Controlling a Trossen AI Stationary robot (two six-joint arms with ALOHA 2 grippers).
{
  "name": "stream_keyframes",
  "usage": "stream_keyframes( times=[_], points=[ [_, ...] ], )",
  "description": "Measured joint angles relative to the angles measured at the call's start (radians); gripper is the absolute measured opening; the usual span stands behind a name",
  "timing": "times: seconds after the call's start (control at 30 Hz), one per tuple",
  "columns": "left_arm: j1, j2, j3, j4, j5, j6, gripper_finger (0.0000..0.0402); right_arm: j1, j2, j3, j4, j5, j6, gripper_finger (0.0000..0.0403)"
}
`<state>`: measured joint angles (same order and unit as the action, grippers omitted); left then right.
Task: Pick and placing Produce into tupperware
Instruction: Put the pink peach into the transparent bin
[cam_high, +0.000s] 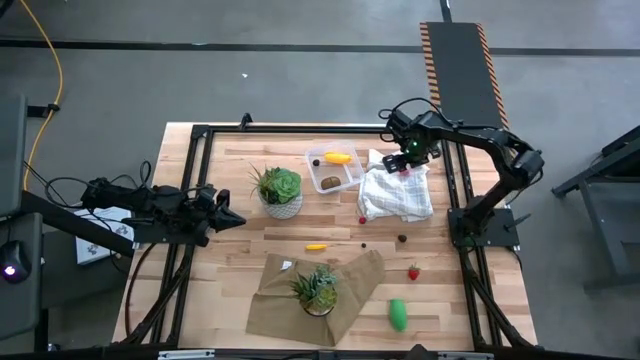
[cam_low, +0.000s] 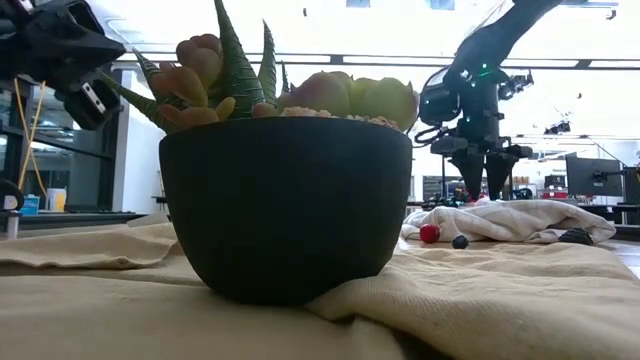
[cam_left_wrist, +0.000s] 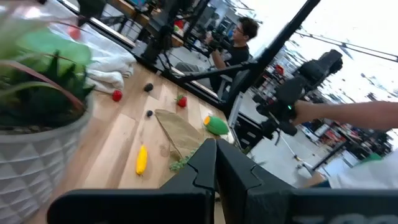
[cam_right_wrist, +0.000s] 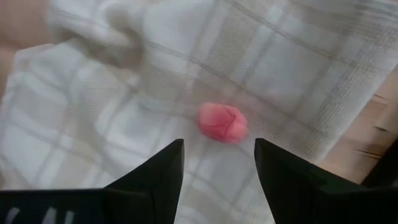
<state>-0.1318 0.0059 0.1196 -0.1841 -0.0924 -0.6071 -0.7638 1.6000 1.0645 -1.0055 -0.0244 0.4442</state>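
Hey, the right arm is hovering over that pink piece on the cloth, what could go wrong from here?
1. The small pink toy piece lies on the loose white checked cloth; the open right gripper might pinch fabric with it and drag the cloth.
2. The cloth lies right beside the clear plastic container, maybe touching it, so a dragged cloth could nudge it, along with the yellow oblong piece and brown ball inside.
3. The rounded piece may roll off when touched.

clear: bare wood around yellow piece (cam_high: 316, 246) | blocked: potted plant (cam_high: 279, 190) beside tupperware (cam_high: 333, 170)
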Motion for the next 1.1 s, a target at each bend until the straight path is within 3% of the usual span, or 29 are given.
stream_keyframes(
  times=[0.17, 1.1],
  points=[
    [0.0, 0.0, 0.0, 0.001, -0.056, 0.0, 0.0001, -0.002, 0.038, 0.0, 0.007, 0.005, -0.001, 0.0188],
    [0.0, 0.0, 0.0, 0.0, -0.058, -0.001, 0.0001, 0.014, 0.115, 0.0, 0.039, 0.04, 0.001, 0.0188]
  ],
)
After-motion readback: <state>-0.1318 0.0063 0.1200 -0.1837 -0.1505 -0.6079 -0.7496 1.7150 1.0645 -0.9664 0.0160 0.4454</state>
